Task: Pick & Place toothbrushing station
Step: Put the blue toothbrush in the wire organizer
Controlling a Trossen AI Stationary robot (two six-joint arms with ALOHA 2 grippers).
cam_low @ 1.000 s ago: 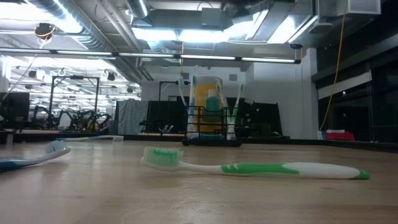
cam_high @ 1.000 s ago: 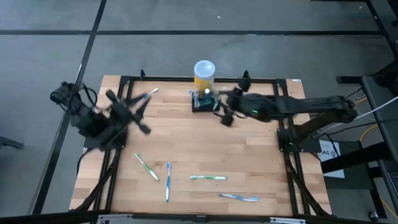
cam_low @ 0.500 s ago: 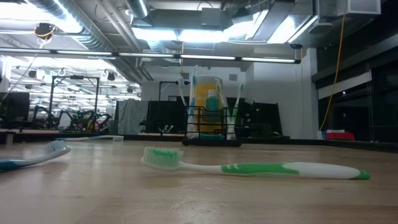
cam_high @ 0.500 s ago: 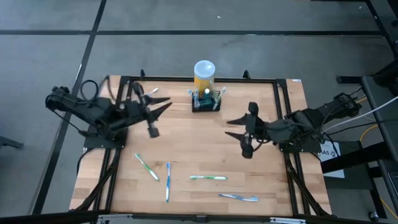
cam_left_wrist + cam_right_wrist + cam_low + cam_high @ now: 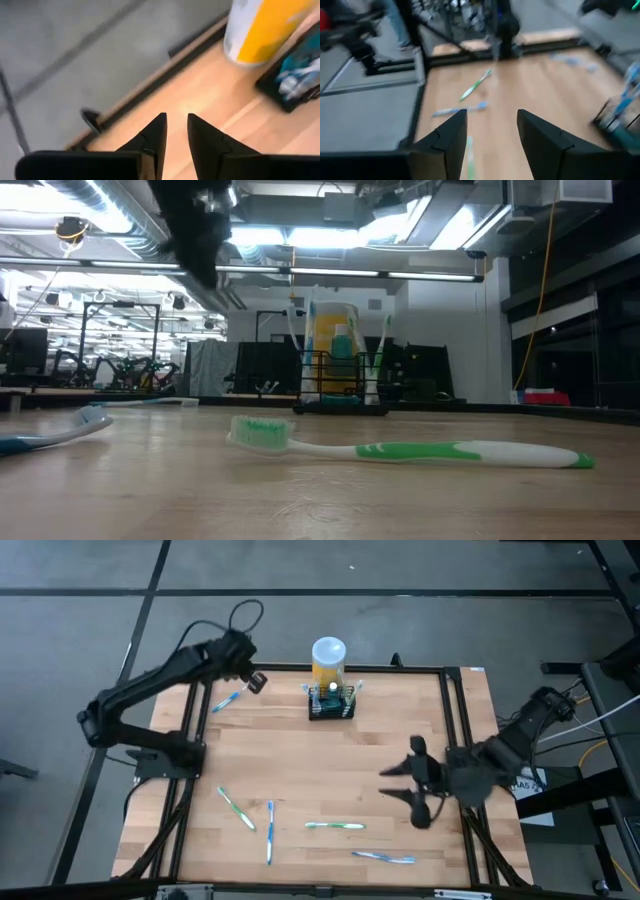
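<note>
The toothbrushing station (image 5: 331, 703), a small black wire-mesh holder with toothbrushes and a turquoise tube standing in it, sits on the table near the far edge; it also shows in the low view (image 5: 340, 383). A yellow cylinder with a white top (image 5: 328, 658) stands just behind it. My left gripper (image 5: 255, 682) hovers over the far edge, left of the holder, open by a narrow gap and empty (image 5: 176, 120). My right gripper (image 5: 388, 783) is partly open and empty (image 5: 492, 120) over the right half of the table, well nearer than the holder.
Loose toothbrushes lie flat on the wood: one at the far left (image 5: 225, 700), two at the near left (image 5: 237, 808) (image 5: 270, 830), two at the near middle (image 5: 335, 826) (image 5: 385, 858). A black frame (image 5: 440, 670) rims the table.
My left gripper has swung down and toward the table's far edge, ending left of the yellow cylinder, and its fingers have drawn closer together. My right gripper has pulled back from the holder toward the table's right and near edges, staying open. The holder has not moved.
</note>
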